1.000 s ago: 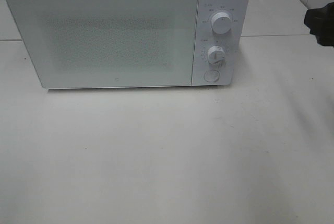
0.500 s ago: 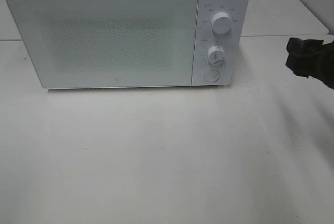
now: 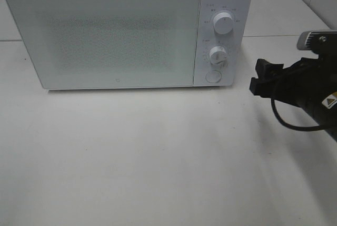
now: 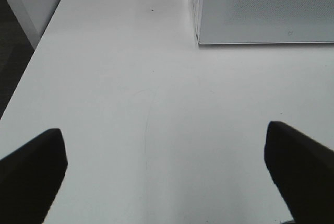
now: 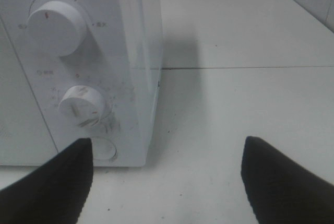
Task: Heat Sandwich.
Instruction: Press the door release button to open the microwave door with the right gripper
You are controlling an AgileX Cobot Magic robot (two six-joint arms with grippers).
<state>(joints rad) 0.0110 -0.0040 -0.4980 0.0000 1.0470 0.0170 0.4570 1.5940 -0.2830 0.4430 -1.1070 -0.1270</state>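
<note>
The sandwich is out of view. A white microwave (image 3: pixel 110 36) stands at the back of the table with its door shut. In the high view my right gripper (image 3: pixel 257 77) hangs open and empty just right of the microwave's control panel, level with the lower knob (image 3: pixel 217 56). The right wrist view (image 5: pixel 167 182) shows its two dark fingers wide apart, facing the panel's right corner and the round button (image 5: pixel 104 148). My left gripper (image 4: pixel 164 177) shows only in the left wrist view, open over bare table in front of the microwave's (image 4: pixel 261 10) left corner.
The panel carries an upper knob (image 3: pixel 223 24) and a round button (image 3: pixel 212 76) under the lower knob. The white table (image 3: pixel 158 157) spreads out in front of the microwave. Its left edge (image 4: pixel 31 57) drops to a dark floor.
My right arm has come in from the right edge, moving left and down to beside the microwave's control panel. The microwave and the left gripper have not moved.
</note>
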